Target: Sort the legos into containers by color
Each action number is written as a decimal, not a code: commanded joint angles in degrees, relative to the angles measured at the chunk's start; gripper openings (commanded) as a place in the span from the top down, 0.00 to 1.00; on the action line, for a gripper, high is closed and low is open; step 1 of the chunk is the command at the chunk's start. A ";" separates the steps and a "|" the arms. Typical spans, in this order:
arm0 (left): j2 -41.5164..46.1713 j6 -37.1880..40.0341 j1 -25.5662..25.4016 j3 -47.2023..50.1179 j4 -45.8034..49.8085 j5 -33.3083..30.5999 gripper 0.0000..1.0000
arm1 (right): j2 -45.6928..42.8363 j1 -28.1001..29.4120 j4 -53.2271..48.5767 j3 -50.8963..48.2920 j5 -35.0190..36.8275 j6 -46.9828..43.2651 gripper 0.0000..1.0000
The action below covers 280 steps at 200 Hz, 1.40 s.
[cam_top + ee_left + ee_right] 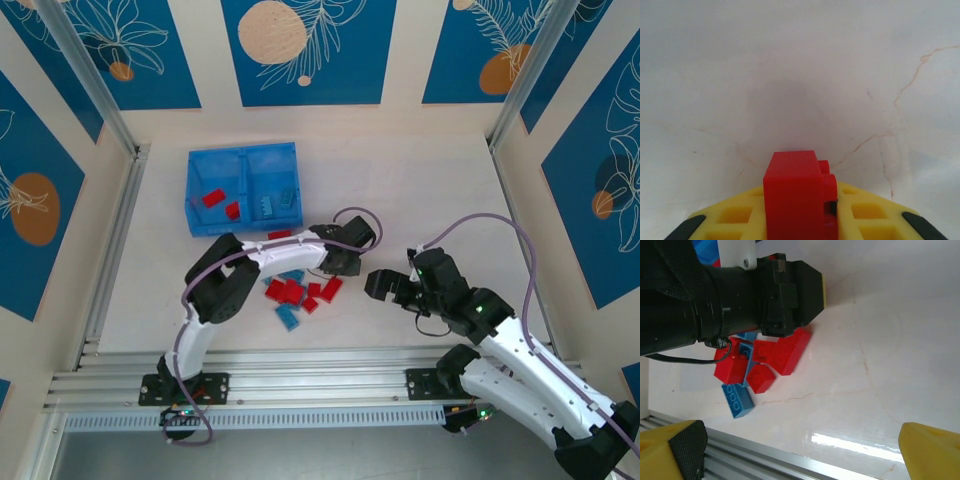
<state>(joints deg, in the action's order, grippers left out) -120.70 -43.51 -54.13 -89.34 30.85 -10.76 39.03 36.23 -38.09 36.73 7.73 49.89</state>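
The white marbled table (440, 200) takes up most of the scene, and the blue tray (245, 175) sits toward the far left of it. The tray's left compartment has a couple of red bricks (212, 197) in it, and the right one has a couple of blue bricks (265, 207).

The left arm (275, 255) reaches across in front of the tray. The left gripper (342, 263) is pinching a single red lego (795, 195) between its yellow fingers (865, 215), with bare table past it. The right gripper (383, 285) sits just to the right of it, its fingers (930, 447) spread wide with nothing between them.

The loose pile (297, 291) of red and blue legos is on the table near the front rail, right by the left arm's wrist and well short of the tray. One stray red piece (280, 234) lies between the arm and the tray's near wall.
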 commanded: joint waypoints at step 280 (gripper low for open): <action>14.00 8.88 47.28 -0.79 4.88 4.33 0.53 | 9.03 7.45 9.01 4.15 0.31 0.99 0.01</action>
<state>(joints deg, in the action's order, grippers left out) -114.39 -32.88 -7.27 -93.45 37.08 -9.17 45.71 43.18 -31.46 38.39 7.29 50.59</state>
